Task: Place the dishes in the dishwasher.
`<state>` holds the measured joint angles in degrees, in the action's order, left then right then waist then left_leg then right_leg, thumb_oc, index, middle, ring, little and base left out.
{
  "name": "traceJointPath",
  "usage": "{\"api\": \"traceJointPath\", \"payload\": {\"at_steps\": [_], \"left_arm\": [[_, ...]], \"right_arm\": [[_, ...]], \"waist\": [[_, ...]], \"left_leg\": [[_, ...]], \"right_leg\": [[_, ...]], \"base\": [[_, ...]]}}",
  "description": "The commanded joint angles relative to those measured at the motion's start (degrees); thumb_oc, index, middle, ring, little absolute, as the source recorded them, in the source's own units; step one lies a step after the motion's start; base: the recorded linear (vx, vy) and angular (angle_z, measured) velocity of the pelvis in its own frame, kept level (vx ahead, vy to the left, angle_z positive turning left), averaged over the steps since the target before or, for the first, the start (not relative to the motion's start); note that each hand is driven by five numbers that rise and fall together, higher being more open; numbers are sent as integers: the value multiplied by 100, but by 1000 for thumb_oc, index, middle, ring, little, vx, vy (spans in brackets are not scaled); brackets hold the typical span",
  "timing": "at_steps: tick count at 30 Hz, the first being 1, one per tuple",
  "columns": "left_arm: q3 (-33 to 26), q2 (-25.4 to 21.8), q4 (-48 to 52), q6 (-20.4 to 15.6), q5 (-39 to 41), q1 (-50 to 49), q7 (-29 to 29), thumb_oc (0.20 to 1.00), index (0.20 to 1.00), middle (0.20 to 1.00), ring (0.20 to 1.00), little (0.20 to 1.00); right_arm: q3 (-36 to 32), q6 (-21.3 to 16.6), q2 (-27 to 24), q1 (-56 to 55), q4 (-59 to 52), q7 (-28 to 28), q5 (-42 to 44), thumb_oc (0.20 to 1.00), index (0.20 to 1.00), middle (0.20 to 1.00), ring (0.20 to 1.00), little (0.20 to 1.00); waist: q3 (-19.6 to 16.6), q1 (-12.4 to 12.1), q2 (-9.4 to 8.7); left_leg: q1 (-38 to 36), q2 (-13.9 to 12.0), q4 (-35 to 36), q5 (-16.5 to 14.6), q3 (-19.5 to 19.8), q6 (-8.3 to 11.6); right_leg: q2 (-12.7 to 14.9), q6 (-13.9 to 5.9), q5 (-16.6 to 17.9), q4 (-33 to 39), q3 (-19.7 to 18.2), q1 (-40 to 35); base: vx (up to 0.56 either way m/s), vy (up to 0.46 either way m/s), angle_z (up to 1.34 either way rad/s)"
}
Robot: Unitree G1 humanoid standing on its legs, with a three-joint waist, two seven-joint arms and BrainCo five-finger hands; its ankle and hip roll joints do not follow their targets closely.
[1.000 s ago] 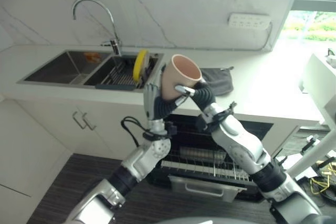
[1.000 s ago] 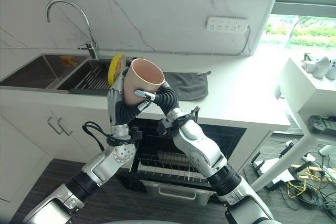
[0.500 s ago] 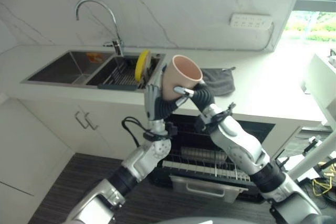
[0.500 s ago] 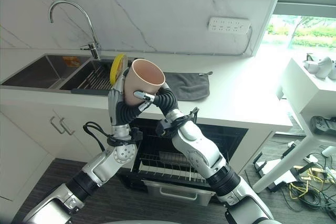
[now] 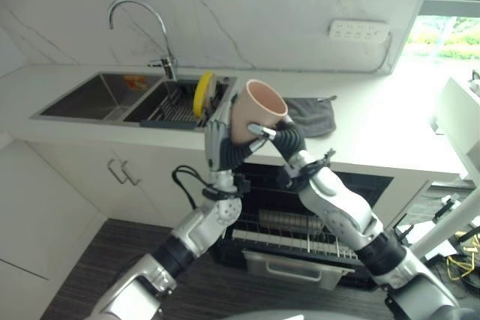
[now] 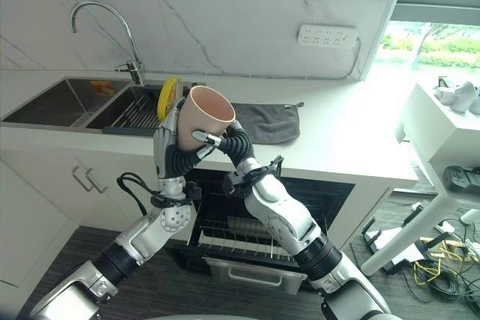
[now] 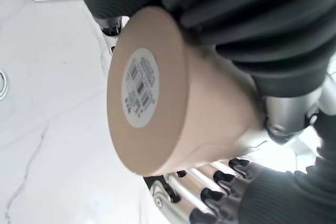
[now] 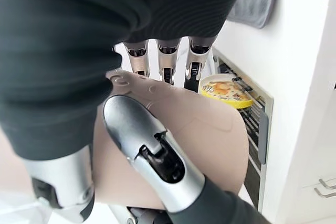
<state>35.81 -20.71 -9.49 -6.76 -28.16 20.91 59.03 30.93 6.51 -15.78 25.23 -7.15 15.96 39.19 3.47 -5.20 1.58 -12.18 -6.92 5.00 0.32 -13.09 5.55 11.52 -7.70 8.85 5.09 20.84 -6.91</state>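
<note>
A beige cup (image 5: 259,106) is held up in front of the counter edge, mouth tilted up and to the right. My left hand (image 5: 216,140) rises from below, with its fingers (image 7: 210,182) along the cup's left side. My right hand (image 5: 283,137) comes from the right. Its thumb (image 8: 152,156) lies on the near side of the cup (image 8: 210,145) and its fingers (image 8: 168,61) reach round the far side. The cup's base (image 7: 142,87) carries a white sticker. Below the counter the dishwasher (image 5: 300,230) stands open with its wire rack pulled out.
A yellow plate (image 5: 200,93) stands in the rack inside the sink (image 5: 97,95), to the right of the tap (image 5: 139,16). A grey cloth (image 5: 311,114) lies on the white counter (image 5: 375,133). No plates sit in the dishwasher rack. Cabinet doors (image 5: 112,177) are at the left.
The cup and both hands keep the same place, but my right hand's fingers have closed a little; the whole picture has shifted only slightly.
</note>
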Motion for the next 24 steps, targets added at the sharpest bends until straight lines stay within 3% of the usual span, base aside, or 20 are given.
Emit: {"api": "traceJointPath", "payload": {"at_steps": [1, 6, 7, 8, 9, 18, 24], "left_arm": [[1173, 68, 31, -379, -508, 915, -365, 200, 200, 200, 200, 200], [1203, 68, -1, -404, -516, 903, -386, 200, 200, 200, 200, 200], [1215, 83, -10, -401, -549, 904, -378, 347, 347, 347, 347, 347], [1226, 90, -15, -394, -587, 903, -369, 805, 805, 805, 805, 805], [1228, 89, -16, -398, -584, 903, -368, 1000, 1000, 1000, 1000, 1000], [1248, 87, -85, -538, -476, 840, -439, 1000, 1000, 1000, 1000, 1000], [1191, 30, -63, -558, -491, 767, -395, 1000, 1000, 1000, 1000, 1000]], "right_arm": [[134, -441, 823, 1432, -4, -129, -79, 200, 200, 200, 200, 200], [116, -519, 834, 1442, -19, -84, -61, 200, 200, 200, 200, 200], [103, -526, 846, 1447, -18, -70, -34, 200, 200, 200, 200, 200], [90, -534, 850, 1450, -20, -53, 17, 200, 200, 200, 200, 200], [87, -536, 850, 1450, -19, -54, 26, 200, 200, 200, 200, 200], [49, -933, 909, 1397, -25, 276, 204, 200, 200, 200, 200, 200], [-117, -1460, 917, 1349, 87, 626, 455, 200, 200, 200, 200, 200]], "waist": [[179, -101, -223], [191, -103, -214], [190, -102, -211], [191, -101, -208], [192, -101, -207], [200, -103, -183], [206, -96, -158]], "left_leg": [[62, 488, -209, -357, -12, -400], [62, 481, -222, -360, -12, -397], [63, 480, -226, -361, -13, -395], [65, 479, -230, -362, -14, -396], [65, 478, -230, -362, -14, -396], [60, 465, -213, -344, -18, -389], [53, 438, -207, -333, -54, -375]], "right_leg": [[123, -9, -711, -77, -434, -566], [120, 0, -717, -83, -416, -573], [121, 1, -721, -84, -409, -574], [122, 4, -724, -83, -404, -577], [122, 5, -725, -83, -403, -578], [110, 11, -726, -84, -372, -580], [112, 13, -733, -98, -337, -576]], "base": [[0, 0, 0], [0, 0, 0], [0, 0, 0], [0, 0, 0], [0, 0, 0], [0, 0, 0], [0, 0, 0]]}}
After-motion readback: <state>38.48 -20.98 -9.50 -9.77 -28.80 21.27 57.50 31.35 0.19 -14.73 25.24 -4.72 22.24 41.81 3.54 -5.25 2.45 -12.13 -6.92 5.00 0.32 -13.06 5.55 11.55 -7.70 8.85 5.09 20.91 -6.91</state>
